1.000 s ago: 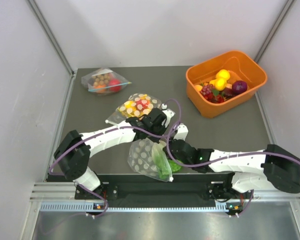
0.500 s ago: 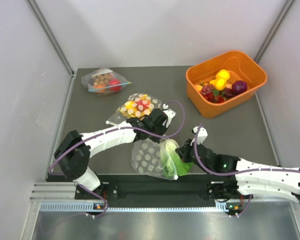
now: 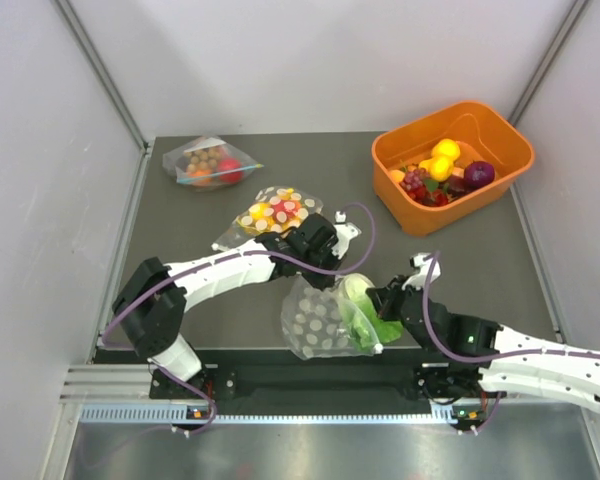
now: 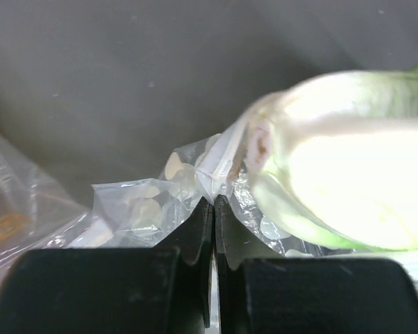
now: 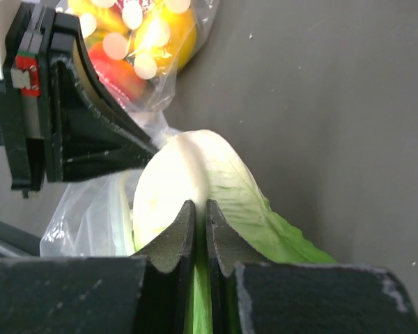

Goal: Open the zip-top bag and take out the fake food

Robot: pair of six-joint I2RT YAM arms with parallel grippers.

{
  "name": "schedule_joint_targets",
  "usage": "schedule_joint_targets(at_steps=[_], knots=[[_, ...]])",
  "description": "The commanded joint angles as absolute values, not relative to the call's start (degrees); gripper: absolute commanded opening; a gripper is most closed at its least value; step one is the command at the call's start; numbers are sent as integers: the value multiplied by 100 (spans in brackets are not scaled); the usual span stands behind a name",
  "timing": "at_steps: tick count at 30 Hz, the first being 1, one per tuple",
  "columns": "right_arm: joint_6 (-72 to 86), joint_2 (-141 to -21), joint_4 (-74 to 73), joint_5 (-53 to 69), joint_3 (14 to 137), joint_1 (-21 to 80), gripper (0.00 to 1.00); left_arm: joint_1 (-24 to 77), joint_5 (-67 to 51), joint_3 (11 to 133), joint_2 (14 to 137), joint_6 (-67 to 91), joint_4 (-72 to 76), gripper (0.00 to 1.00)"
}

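The dotted zip-top bag lies at the table's near edge, its mouth facing right. My left gripper is shut on the bag's upper rim. The green lettuce head sticks out of the bag's mouth, and it also shows in the left wrist view. My right gripper is shut on a lettuce leaf. A purple onion-like piece lies in the orange bin.
A second dotted bag with yellow and red pieces lies just behind the left gripper. A plain clear bag with brown balls is at the back left. The orange bin at the back right holds lemons and grapes.
My right gripper has pulled to the right with the lettuce. The bag and my left gripper have shifted right with it.
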State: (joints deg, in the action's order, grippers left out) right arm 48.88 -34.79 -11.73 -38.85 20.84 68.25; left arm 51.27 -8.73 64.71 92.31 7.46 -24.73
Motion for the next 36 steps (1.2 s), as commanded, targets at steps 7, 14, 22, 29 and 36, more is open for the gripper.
schedule_joint_targets(at_steps=[7, 14, 22, 29, 36], knots=[[4465, -3865, -325, -4035, 2153, 6856, 2, 5089, -1704, 6653, 9536, 659, -2470, 0], [4219, -4500, -221, -3542, 2355, 6873, 50, 5150, -1811, 6636, 9668, 686, -2443, 0], [4078, -5061, 369, -3445, 2434, 6873, 73, 5203, -1811, 6636, 9686, 668, -2443, 0], [4166, -5730, 36, -3980, 2672, 6864, 76, 5265, -1855, 6609, 9607, 615, -2417, 0], [4508, -6222, -448, -4420, 2795, 6864, 36, 5282, -1854, 6618, 9589, 571, -2417, 0]])
